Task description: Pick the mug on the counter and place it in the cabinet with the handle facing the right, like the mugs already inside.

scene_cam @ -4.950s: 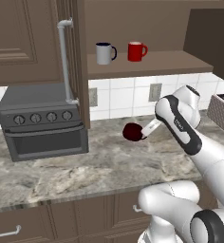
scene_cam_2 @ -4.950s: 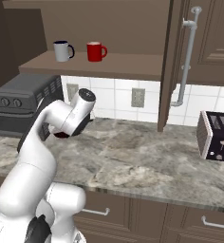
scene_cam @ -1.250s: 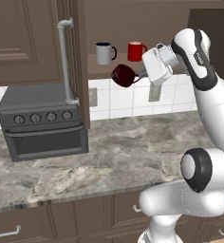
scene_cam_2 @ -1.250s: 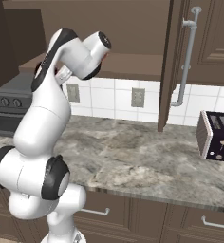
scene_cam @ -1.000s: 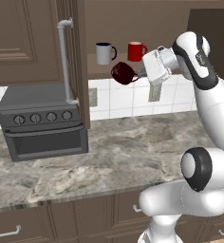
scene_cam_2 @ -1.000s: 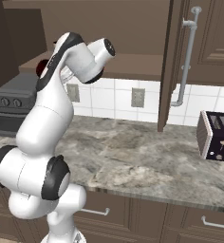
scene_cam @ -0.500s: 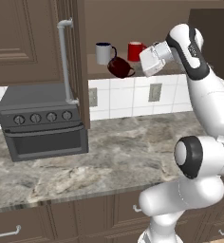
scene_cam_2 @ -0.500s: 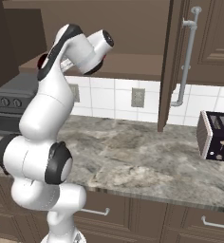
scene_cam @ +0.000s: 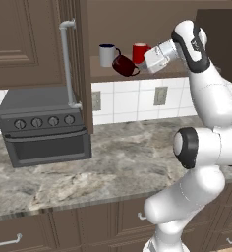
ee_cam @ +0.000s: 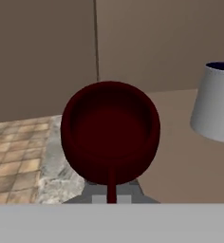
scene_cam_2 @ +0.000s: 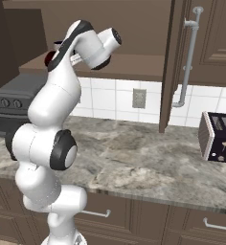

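Observation:
The dark maroon mug (scene_cam: 124,65) hangs tilted on its side at the front edge of the cabinet shelf (scene_cam: 103,74), its mouth toward the hand. My gripper (scene_cam: 138,66) is shut on it at the handle side. Behind it on the shelf stand the light grey mug with navy handle (scene_cam: 107,54) and the bright red mug (scene_cam: 141,51). In the hand view the maroon mug (ee_cam: 110,137) shows its open mouth, its handle (ee_cam: 111,187) pointing down toward my hidden fingertips, and the grey mug (ee_cam: 216,107) stands to the right. In the right base view my arm covers most of the maroon mug (scene_cam_2: 50,58).
The cabinet door (scene_cam: 81,64) with its silver bar (scene_cam: 66,64) stands open left of the shelf. A dark toaster oven (scene_cam: 44,125) sits on the marbled counter (scene_cam: 123,157) below. A toaster (scene_cam_2: 220,139) stands at the counter's right end beside the other door (scene_cam_2: 172,62).
The arm has carried the maroon mug up from just above the counter to shelf height. In the last second it edged left and up toward the two mugs.

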Motion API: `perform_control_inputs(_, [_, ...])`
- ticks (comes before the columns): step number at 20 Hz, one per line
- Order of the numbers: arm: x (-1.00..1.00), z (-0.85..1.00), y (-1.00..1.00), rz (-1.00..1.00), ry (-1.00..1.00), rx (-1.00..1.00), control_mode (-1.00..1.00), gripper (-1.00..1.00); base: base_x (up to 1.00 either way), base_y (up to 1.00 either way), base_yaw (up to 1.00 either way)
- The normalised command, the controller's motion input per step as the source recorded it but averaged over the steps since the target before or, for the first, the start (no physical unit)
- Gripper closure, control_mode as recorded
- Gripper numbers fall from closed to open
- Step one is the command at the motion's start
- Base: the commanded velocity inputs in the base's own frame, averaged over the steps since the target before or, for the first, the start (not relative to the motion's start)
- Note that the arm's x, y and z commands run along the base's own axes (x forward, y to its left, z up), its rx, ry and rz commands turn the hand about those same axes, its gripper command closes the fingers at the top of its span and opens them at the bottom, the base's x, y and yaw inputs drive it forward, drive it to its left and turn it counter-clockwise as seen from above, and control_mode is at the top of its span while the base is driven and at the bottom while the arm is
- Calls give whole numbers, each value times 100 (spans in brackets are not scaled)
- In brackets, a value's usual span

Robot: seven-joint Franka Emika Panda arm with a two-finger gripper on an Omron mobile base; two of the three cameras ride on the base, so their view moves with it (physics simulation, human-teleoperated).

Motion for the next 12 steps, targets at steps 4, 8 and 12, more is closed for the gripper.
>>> perform_control_inputs(4, [47, -2, -2, 0, 3, 5, -100, 100, 0, 0, 0])
perform_control_inputs(8, [43, -4, 0, 0, 3, 5, -100, 100, 0, 0, 0])
perform_control_inputs(12, [27, -5, -1, 1, 1, 1, -100, 100, 0, 0, 0])
